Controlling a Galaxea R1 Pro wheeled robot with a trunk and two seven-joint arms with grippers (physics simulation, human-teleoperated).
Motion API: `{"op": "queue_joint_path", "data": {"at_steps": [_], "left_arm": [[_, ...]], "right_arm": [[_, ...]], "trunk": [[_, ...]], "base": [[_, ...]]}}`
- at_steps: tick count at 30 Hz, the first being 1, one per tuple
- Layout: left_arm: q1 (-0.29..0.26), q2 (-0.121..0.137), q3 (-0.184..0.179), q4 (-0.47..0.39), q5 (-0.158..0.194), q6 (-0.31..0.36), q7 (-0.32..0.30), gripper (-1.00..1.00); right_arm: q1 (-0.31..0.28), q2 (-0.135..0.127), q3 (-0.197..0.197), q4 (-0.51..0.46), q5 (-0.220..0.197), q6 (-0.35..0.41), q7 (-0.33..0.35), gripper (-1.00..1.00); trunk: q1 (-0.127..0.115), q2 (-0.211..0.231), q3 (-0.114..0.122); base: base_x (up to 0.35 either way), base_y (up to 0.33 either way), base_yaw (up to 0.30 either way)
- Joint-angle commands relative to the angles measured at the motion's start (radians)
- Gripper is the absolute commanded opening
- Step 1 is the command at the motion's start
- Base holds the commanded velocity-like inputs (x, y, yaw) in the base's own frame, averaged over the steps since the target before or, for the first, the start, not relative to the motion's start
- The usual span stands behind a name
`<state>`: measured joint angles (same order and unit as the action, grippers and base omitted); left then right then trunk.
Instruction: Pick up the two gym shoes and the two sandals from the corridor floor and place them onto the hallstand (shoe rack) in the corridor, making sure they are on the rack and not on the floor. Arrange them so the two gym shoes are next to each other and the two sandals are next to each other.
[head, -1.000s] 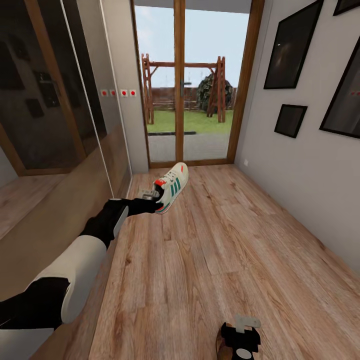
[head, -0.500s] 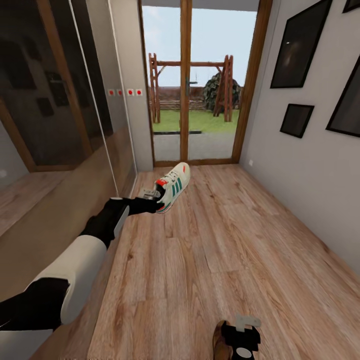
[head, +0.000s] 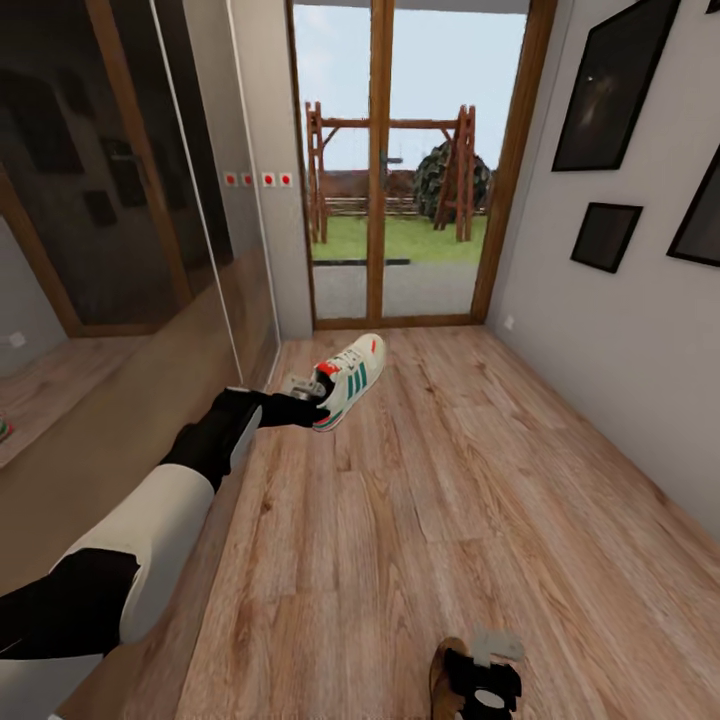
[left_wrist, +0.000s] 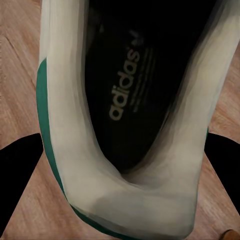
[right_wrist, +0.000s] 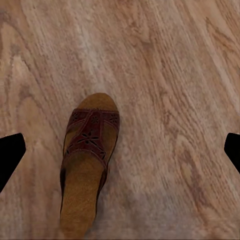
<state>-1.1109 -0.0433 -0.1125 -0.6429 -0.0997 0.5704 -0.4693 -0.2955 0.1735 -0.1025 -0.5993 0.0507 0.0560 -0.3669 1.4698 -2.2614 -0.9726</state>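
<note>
Far left: a mirrored wardrobe front (head: 110, 200) runs along the corridor, beside the left arm.

Left pincer (head: 318, 398) is reached forward at the end of its black forearm, clamped on the heel end of a gym shoe (head: 346, 378). The shoe is lifted off the corridor floor (head: 450, 470), toe pointing away from the pincer toward the glass door (head: 400, 170). From the left wrist, the shoe's opening sits right between the black fingertips (left_wrist: 20, 175), dark insole with lettering facing the camera, green trim along the white collar.

Right pincer (head: 480, 690) sits low at the near edge of the head view, pointing down, fingers spread wide apart and holding nothing. One sandal (right_wrist: 87, 160) lies flat on the planks directly below it, between the two fingertips and touching neither.

Framed pictures (head: 610, 90) hang on the wall beyond the right pincer.
</note>
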Motion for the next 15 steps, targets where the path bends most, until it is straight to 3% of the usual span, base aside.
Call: {"op": "queue_joint_path", "data": {"at_steps": [1,5,15], "left_arm": [[-0.006,-0.001,0.002,-0.001,-0.01,0.003,-0.007,-1.0],[-0.013,-0.002,0.002,-0.002,-0.009,0.035,-0.006,-1.0],[-0.013,-0.004,0.002,-0.003,-0.009,0.072,-0.006,-1.0]], "right_arm": [[-0.006,0.001,-0.001,-0.006,-0.046,0.049,-0.001,1.0],[-0.013,0.001,0.002,-0.009,-0.102,0.104,-0.001,1.0],[-0.016,0.001,0.003,-0.007,-0.116,0.119,-0.001,1.0]], "trunk": [[0.004,-0.008,-0.006],[0.019,-0.036,-0.024],[0.057,-0.106,-0.069]], "base": [[0.0,0.0,0.147],[0.0,0.0,0.15],[0.0,0.0,0.152]]}}
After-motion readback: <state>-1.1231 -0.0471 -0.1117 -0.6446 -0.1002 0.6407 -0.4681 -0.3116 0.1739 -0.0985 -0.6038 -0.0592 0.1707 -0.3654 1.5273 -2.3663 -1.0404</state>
